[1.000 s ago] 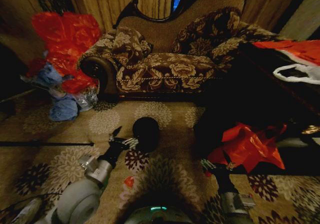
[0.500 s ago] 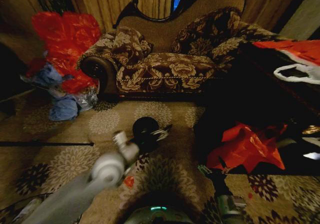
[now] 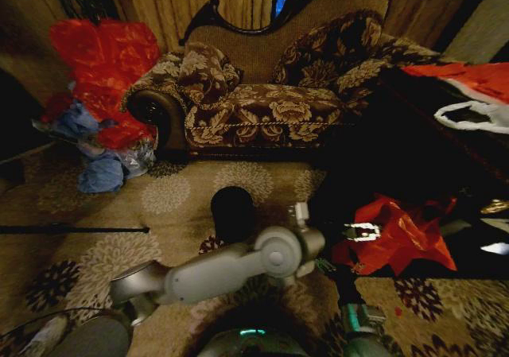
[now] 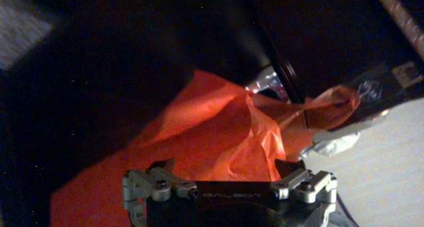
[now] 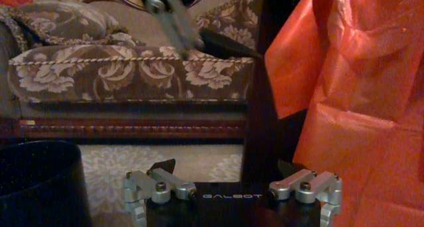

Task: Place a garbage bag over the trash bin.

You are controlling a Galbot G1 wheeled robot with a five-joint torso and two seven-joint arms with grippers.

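Thin glossy red plastic garbage bag (image 3: 394, 234) crumpled at 3 o'clock of round black trash bin (image 3: 232, 211) | left gripper (image 3: 362, 231) at it, fingers spread | right gripper (image 5: 232, 180) spread, empty | light, limp, slippery: pinch an edge fold

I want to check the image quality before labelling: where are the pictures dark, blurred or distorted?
Head view: dim, edges bent as by a wide lens; the trash bin is a dark shape against the carpet. Left wrist view: much of it black, garbage bag lit. Right wrist view: the sofa is soft; a blurred metal part crosses the top.
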